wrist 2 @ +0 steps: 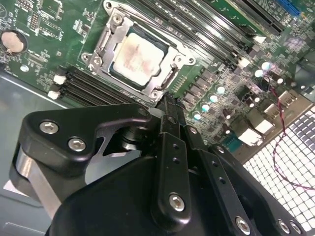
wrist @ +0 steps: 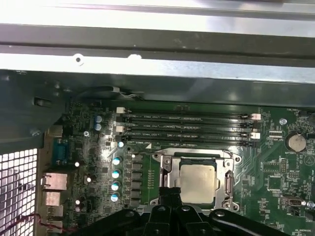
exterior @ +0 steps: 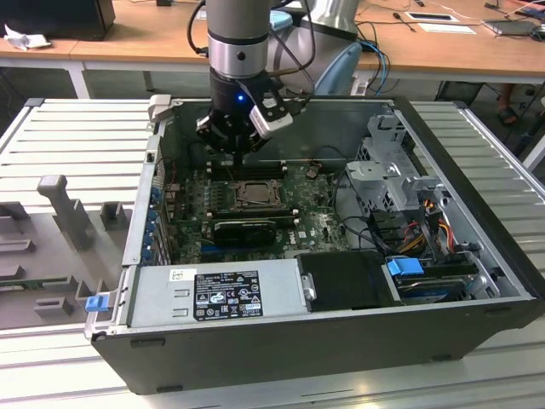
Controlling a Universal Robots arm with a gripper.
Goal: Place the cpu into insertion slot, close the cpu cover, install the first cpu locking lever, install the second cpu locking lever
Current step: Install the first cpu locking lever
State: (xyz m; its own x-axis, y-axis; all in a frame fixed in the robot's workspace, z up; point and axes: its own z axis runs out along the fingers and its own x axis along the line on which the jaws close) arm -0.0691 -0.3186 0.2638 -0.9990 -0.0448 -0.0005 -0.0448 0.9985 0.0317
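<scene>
Cpu (wrist: 197, 183) sits flat in insertion slot (wrist 2: 116, 72), and cpu cover (wrist: 229, 183) looks to be down around it. Claw (wrist 2: 170, 101) is pinched shut w/ nothing btwn fingers, tip just beside socket corner. Chip prob light, stiff, fragile underneath: take by edges, not face. Cover is thin, prob springy metal; press on frame.

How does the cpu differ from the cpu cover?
The cpu is a solid dull grey plate; the cpu cover is a thin shiny frame with an open centre. The cpu sits in the middle; the cpu cover rims it. Both are square and lie flat.
</scene>
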